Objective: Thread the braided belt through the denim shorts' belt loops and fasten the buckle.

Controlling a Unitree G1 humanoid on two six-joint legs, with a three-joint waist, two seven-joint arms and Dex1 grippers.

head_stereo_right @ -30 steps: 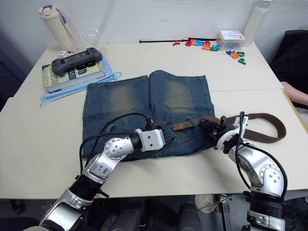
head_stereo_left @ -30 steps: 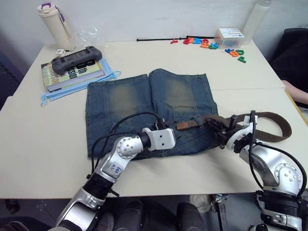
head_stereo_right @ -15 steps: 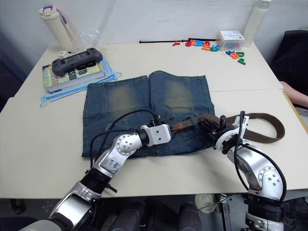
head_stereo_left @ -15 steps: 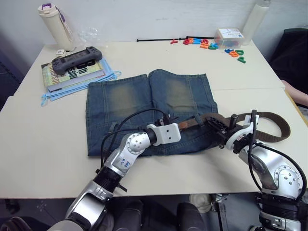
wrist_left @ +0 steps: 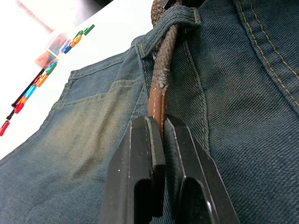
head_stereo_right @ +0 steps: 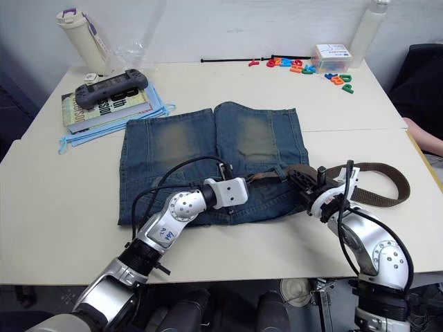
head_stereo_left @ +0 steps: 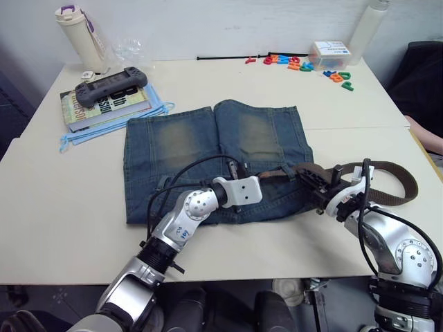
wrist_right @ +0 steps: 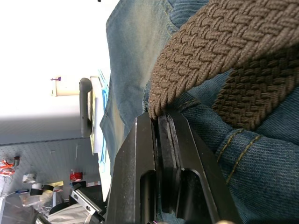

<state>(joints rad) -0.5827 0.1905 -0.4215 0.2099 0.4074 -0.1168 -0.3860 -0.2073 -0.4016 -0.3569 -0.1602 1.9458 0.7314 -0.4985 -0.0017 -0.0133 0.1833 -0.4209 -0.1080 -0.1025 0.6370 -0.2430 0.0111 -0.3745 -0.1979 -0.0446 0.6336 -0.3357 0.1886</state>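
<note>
The big cream-white table [head_stereo_left: 62,207] lies under both my arms. The blue denim shorts with faded yellowish patches on the legs [head_stereo_left: 214,149] lie flat on it, with the waistband on the side nearest me and the legs pointing away from my grippers.

The long dark-brown braided belt with the tan leather tip [head_stereo_left: 394,181] runs along that waistband. Its tip end goes under one small blue denim belt loop [wrist_left: 180,18] just ahead of my left gripper [wrist_left: 161,128]. The rest of the belt runs off the shorts past my right gripper [wrist_right: 161,122] and curls in a loop on the bare table beyond it.

My left gripper sits over the middle of the waistband. Its two black fingers are pressed together on the tan tip of the belt, which sticks out between them. My right gripper sits at the edge of the shorts, near my left one. Its fingers are squeezed on the braided part of the belt, right where it meets the denim.

Far beyond my left gripper are a stack of books [head_stereo_left: 104,104] with a dark grey game controller [head_stereo_left: 111,84] on top, and a tall cream bottle [head_stereo_left: 77,34]. Far beyond my right gripper lie bright plastic letters [head_stereo_left: 304,66].
</note>
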